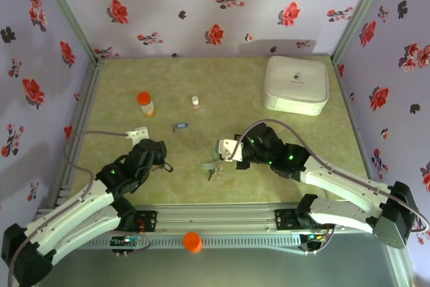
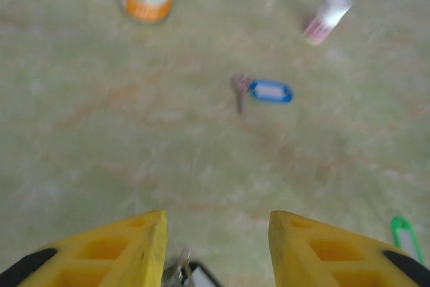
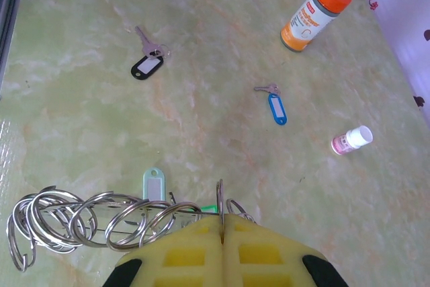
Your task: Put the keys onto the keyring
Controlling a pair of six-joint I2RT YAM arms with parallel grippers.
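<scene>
The keyring [image 3: 80, 223], which appeared as a tangle of silver wire rings and not as one loop, was found near the middle of the near edge of the bench [image 1: 222, 78]. The right tool [image 3: 222, 228] was closed on one ring of it, gripped edge-on, probably so that this ring would stand upright and steady for a key to be pushed onto it. The left tool [image 2: 216, 223] was held with its fingers [image 2: 134, 250] spread apart, gripping nothing, well above the bench near the black key [image 3: 148, 65], which lay in the near left part of the bench. This position was judged to be a preparation for picking up that key. The blue key [image 3: 275, 107] lay alone close to the centre of the bench, well apart from both tools, and the green key [image 3: 153, 183] lay just beside the rings. No key was seen threaded on a ring, so the task was judged to be near its beginning. An orange-capped bottle [image 1: 145, 103] and a small white-capped bottle [image 1: 195, 101] stood further back, apart from the work, and a white box [image 1: 296, 84] was placed near the far right corner.
</scene>
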